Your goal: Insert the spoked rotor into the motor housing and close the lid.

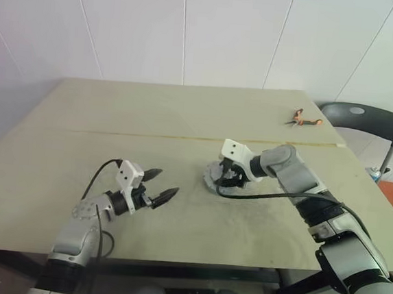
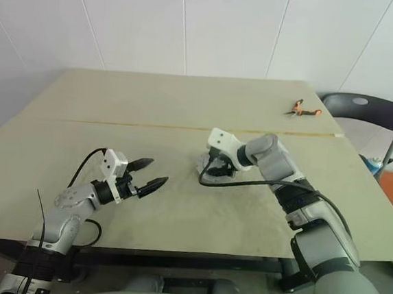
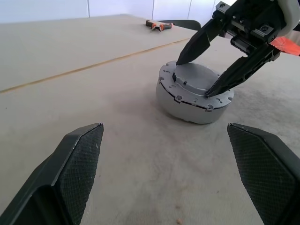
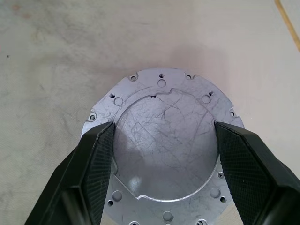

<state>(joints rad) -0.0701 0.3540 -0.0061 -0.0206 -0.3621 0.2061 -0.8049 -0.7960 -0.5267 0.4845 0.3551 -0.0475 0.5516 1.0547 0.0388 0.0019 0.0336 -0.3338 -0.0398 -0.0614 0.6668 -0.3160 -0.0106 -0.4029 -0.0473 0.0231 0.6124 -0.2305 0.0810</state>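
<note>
The lid point(image 4: 166, 145) was seated on the motor housing point(image 3: 187, 105) mid-desk point(image 1: 151, 115), gripped across its raised centre by the right hand point(image 3: 201, 79); the left hand point(image 1: 160, 188) was held released. Only letting go appeared left.

Pale beige counter point(image 1: 151, 115) with a thin yellowish line point(image 1: 149, 135) running across its width, orange-handled pliers point(image 1: 299, 117) lying near its far right corner, dark grey chair point(image 1: 361, 120) just beyond that corner, white panelled wall point(image 1: 193, 30) behind
</note>
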